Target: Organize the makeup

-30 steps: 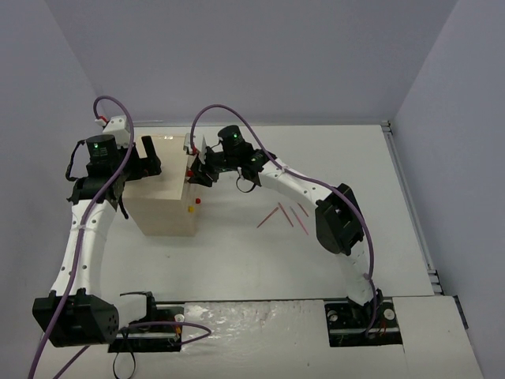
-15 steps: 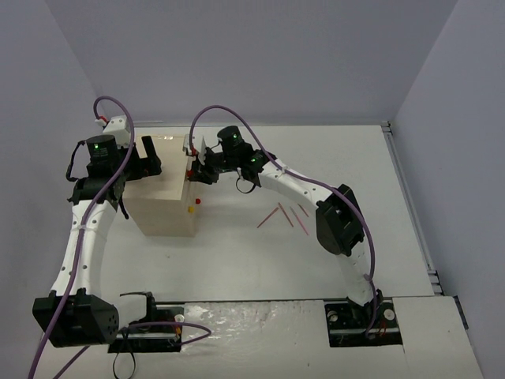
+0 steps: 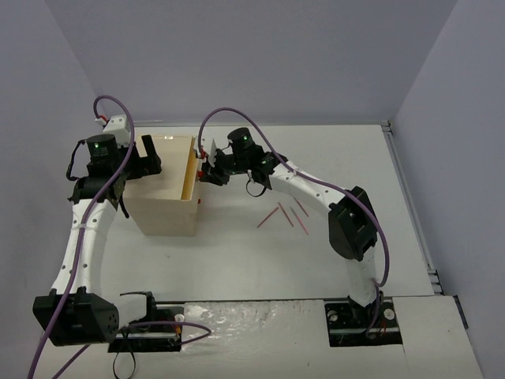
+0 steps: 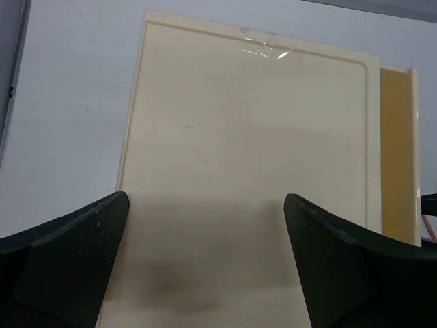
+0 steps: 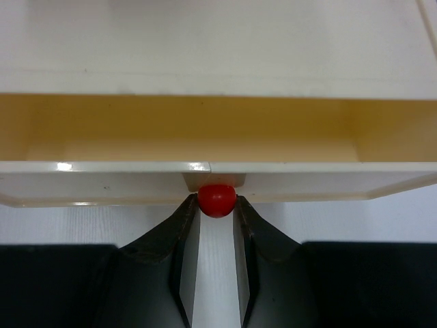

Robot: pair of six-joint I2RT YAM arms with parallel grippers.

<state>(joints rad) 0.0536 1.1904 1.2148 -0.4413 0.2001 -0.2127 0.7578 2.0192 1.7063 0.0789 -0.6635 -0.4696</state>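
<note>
Top view, lower edge: both arm bases bolted at the near rim of the white table (image 3: 260, 260).

Makeup: the only pieces in view are the pencils (image 3: 285, 215), right of centre in the frame. They are thin, reddish-pink sticks lying loose and flat on the bare table. They are fanned at slightly different angles and close together, and some may cross, but they are too fine to tell. They lie well apart from both grippers and off to the right of the cream box (image 3: 162, 189). None is held.

Cream box: left of centre, plain pale top with a glint of clear tape near its far edge in the left wrist view (image 4: 252, 137). A drawer (image 3: 190, 170) stands part-way out of its right side. The inside walls are a yellow-tan colour (image 5: 205, 126) (image 4: 396, 137).

Right gripper (image 3: 207, 171): at the drawer front. In the wrist view (image 5: 217, 205) its fingers (image 5: 188, 222) are pinched almost together on the red knob (image 5: 217, 199), a small glossy ball on the drawer's front wall, touching it on both sides.

Left gripper (image 3: 150, 160): above the box top at its far-left part. In the wrist view (image 4: 206, 201) the fingers (image 4: 75, 246) are spread wide and hold nothing. Cannot tell whether they touch the box top.
</note>
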